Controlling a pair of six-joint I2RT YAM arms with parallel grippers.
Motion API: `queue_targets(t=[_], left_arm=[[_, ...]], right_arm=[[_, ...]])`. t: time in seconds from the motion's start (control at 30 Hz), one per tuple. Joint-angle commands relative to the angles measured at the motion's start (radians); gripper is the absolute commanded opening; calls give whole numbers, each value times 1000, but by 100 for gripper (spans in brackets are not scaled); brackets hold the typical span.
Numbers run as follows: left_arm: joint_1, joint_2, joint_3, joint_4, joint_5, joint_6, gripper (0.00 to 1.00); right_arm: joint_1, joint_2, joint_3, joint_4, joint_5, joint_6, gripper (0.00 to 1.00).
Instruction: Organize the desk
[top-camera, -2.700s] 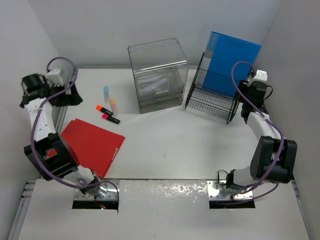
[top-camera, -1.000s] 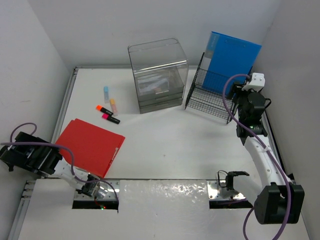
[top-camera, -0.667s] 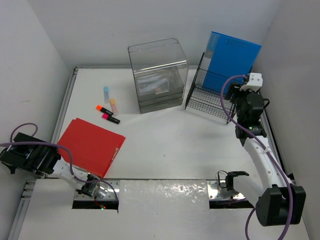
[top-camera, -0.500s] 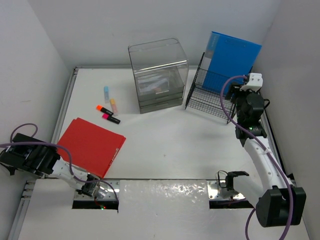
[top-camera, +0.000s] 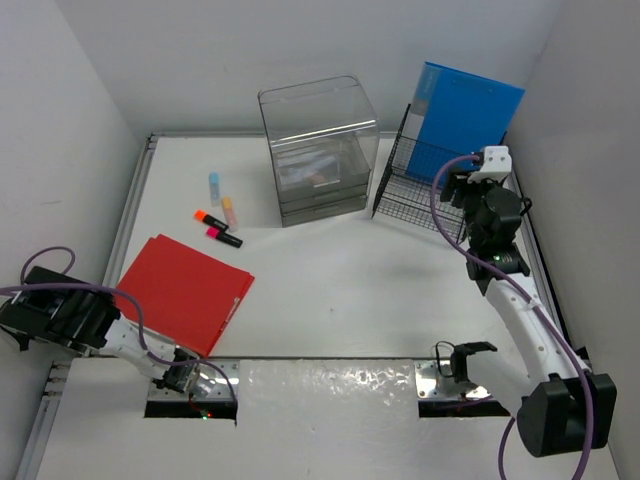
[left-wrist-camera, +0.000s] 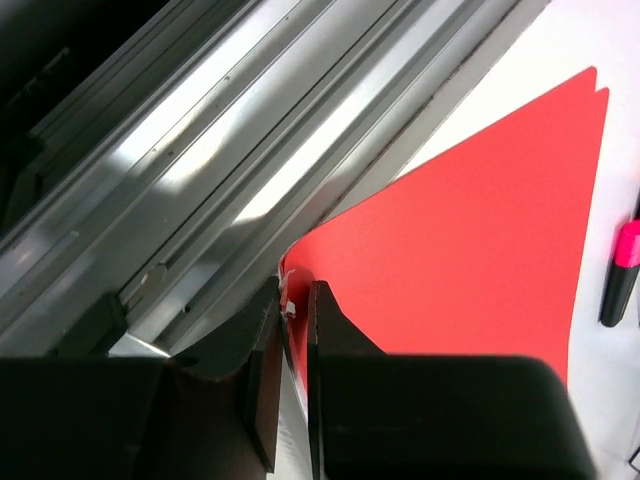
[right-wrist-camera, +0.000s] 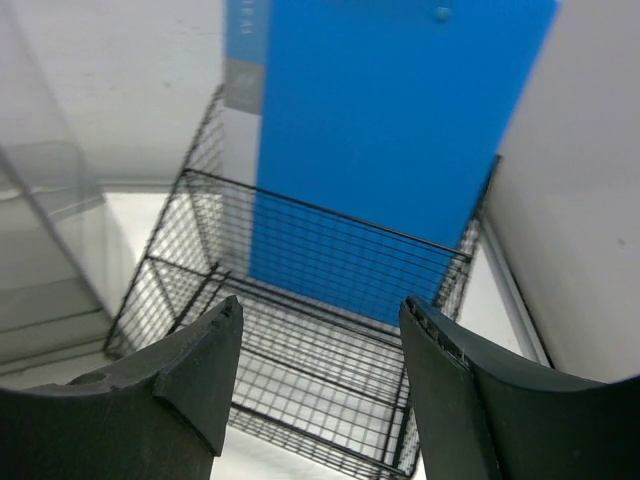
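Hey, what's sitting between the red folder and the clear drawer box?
Four loose highlighters lie there on the desk, seen in the top view.

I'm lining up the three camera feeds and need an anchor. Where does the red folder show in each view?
Top external: the red folder lies flat at the lower left of the desk.
Left wrist: the folder fills the centre right, its near corner pinched in the left gripper.
Right wrist: not in it.
Shared landmark: the pink highlighter just past the folder's far edge, seen in the top and left wrist views.
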Motion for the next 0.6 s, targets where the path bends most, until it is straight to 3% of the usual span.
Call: queue_targets(t=[0.0, 0.33, 0.57], left_arm=[[-85, -116, 74, 45, 172, -5, 0], [-134, -164, 70, 191, 122, 1, 0], [-180, -234, 143, -28, 218, 193, 0]], right_arm=[[39, 0, 37, 34, -43, -59, 62], [49, -3, 34, 47, -87, -99, 63], [62, 15, 54, 25, -187, -102, 62]])
